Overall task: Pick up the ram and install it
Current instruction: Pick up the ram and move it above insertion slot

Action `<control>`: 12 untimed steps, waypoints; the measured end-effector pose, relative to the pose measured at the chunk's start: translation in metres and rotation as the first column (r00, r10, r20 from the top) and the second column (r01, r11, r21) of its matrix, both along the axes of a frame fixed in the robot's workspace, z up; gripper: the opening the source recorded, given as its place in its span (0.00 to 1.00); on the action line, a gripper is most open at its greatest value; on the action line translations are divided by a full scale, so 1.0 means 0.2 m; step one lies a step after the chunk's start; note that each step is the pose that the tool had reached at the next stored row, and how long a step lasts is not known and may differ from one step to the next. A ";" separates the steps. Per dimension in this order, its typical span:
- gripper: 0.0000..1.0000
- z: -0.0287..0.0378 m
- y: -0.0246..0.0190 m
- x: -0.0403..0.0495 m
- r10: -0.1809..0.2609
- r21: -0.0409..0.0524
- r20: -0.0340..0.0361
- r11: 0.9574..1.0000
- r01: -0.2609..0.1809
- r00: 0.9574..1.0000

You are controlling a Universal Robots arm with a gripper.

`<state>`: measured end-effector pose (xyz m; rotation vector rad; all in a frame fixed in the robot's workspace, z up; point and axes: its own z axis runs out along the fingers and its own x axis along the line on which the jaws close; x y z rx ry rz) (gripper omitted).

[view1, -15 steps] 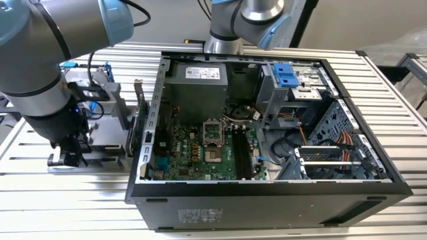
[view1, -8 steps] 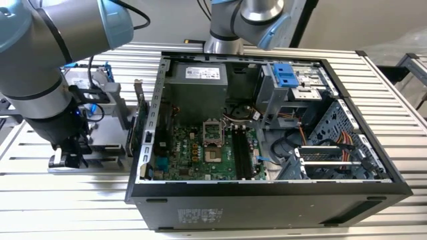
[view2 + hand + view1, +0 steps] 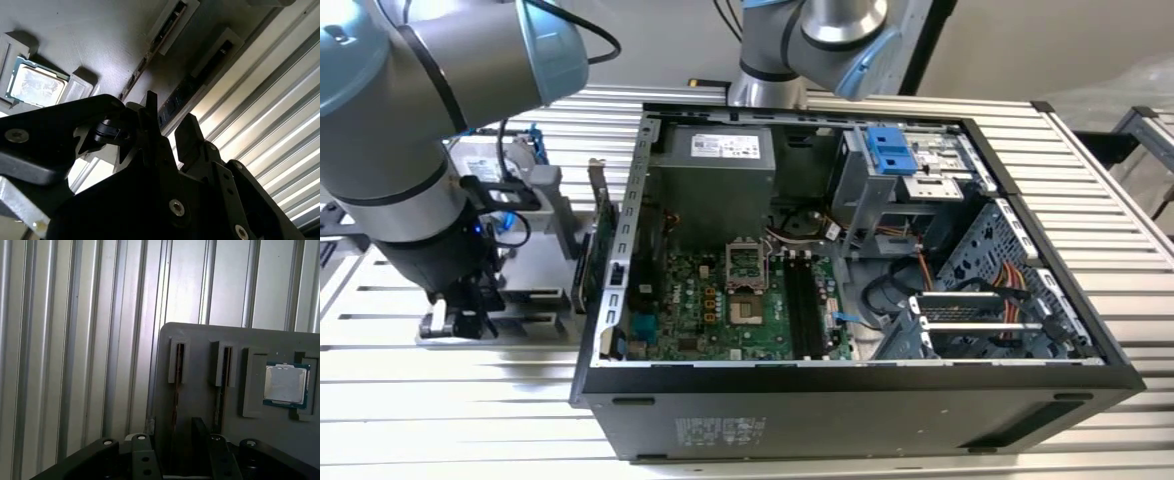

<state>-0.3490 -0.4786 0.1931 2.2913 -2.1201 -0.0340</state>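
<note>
Hand: the hand (image 3: 169,117) is released, its dark fingers (image 3: 189,131) apart, low over a grey fixture tray (image 3: 100,35).
Ram: the ram (image 3: 187,94) stands on edge in the tray slot nearest the tray's rim. In both wrist views it runs between the two fingers, one to each side. Contact with either finger: cannot tell.
Step in hand: by my reading, the pick. The stick is seated in its slot, not yet gripped.
Doing it well: centre the fingers so both faces are met together; a one-sided touch would likely lever the thin board against the slot wall. Keep the fingers parallel to the board and on its flat faces, clear of the raised blocks at the slot's end.
Neighbour: a second stick (image 3: 219,400) sits in the next slot, just beside. One finger is between the two, so room there looks tight.
Further along the tray: a processor chip (image 3: 285,385) lies in its own pocket, apart from the hand.
Table: the ribbed metal table (image 3: 454,400) carries the tray and the open computer case (image 3: 854,415).
Far: the memory slots (image 3: 803,300) on the motherboard look vacant, well apart from the hand.
</note>
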 end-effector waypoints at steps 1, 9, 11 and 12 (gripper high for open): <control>0.00 -0.002 0.000 0.000 0.001 0.000 0.000 1.000 -0.001 1.000; 0.00 -0.007 0.000 0.000 0.004 0.000 0.000 1.000 -0.004 1.000; 0.00 -0.007 0.000 0.000 0.004 0.000 0.000 1.000 -0.004 1.000; 0.00 -0.007 0.000 0.000 0.004 0.000 0.000 1.000 -0.004 1.000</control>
